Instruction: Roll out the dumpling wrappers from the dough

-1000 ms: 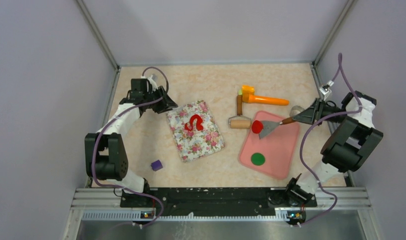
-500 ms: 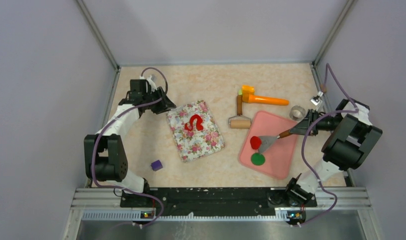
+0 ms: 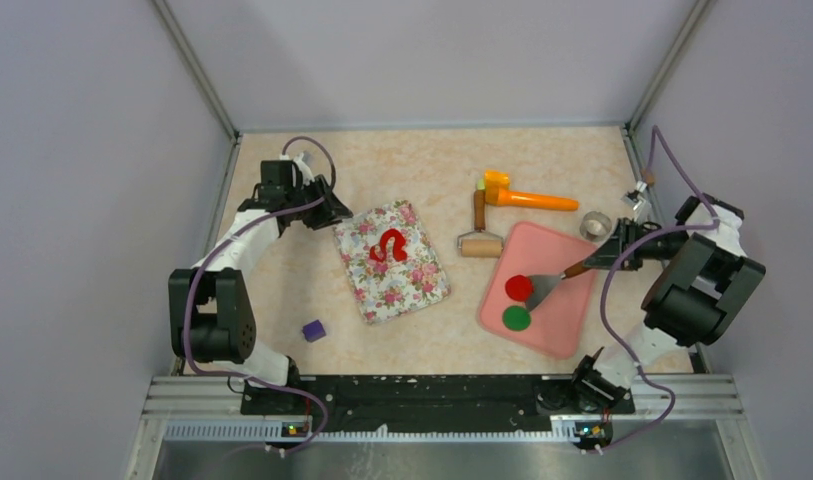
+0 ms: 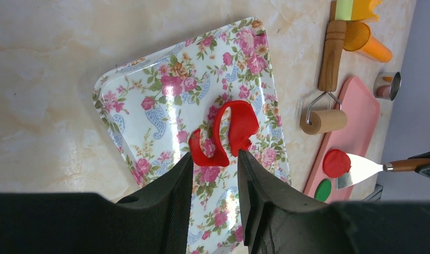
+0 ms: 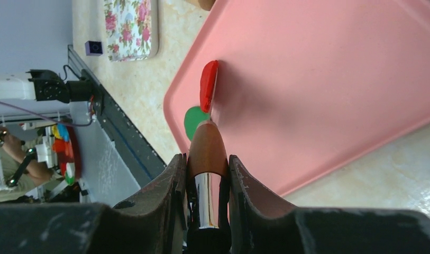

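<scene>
While the right end effector (image 3: 604, 257) is clenched on the wooden handle of the spatula (image 3: 547, 288), the blade reaches out ahead of its fingertips over the pink tray (image 3: 567, 325)

- red dumpling wrapper (image 3: 519, 288): at the far tip of the blade, touching it, over the tray. Round, clean edge. Can't tell whether it lies flat on the tray or partly on the blade; the right wrist view shows it nearly edge-on
- green disc (image 3: 517, 318): flat on the same tray, just beside the red one, on the side nearer the arm bases, off the blade
- left end effector (image 4: 215, 164): released, fingers apart, nothing between them. It hangs over the edge of the floral tray (image 4: 144, 106)
- ragged red clay strip (image 4: 234, 127): curled on the floral tray, just ahead of the left fingertips; contact not resolvable from the wrist view
- wooden rolling pin (image 3: 480, 243): on the table (image 3: 282, 290) between the two trays, roller just beside the pink tray's corner, well ahead of the left end effector
- orange tool (image 3: 527, 197): beyond the rolling pin, by its handle end
- metal ring cutter (image 3: 594, 224): near the right end effector, just off the pink tray's far corner
- purple cube (image 3: 314, 330): alone on the table, well apart from both end effectors, toward the left arm's base
</scene>
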Tool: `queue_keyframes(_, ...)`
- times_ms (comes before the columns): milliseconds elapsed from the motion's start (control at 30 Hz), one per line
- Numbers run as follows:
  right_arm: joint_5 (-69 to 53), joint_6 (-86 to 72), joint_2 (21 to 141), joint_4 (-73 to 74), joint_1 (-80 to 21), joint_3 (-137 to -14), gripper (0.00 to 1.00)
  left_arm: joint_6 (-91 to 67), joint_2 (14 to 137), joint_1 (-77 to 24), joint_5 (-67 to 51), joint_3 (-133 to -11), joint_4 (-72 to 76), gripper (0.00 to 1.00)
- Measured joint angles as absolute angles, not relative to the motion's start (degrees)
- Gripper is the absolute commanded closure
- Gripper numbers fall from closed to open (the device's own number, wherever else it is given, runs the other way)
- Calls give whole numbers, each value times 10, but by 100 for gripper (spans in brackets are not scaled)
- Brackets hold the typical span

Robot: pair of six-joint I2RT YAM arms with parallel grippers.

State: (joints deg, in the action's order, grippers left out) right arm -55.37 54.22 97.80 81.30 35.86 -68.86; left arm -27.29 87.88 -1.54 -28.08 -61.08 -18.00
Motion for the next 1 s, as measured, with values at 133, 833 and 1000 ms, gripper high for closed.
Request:
queue_keyframes(133,-542,512,964,784,359,-692,100,-276,879,-15,-281,-603,-180,60)
queue_keyframes(833,-369,345,750,638,217,-705,100,-290,879,-15,-287,-599,-166,60)
queue_keyframes(1000,-361,307,741,621,215,-788,100,-283,879,-15,-286,-599,-167,60)
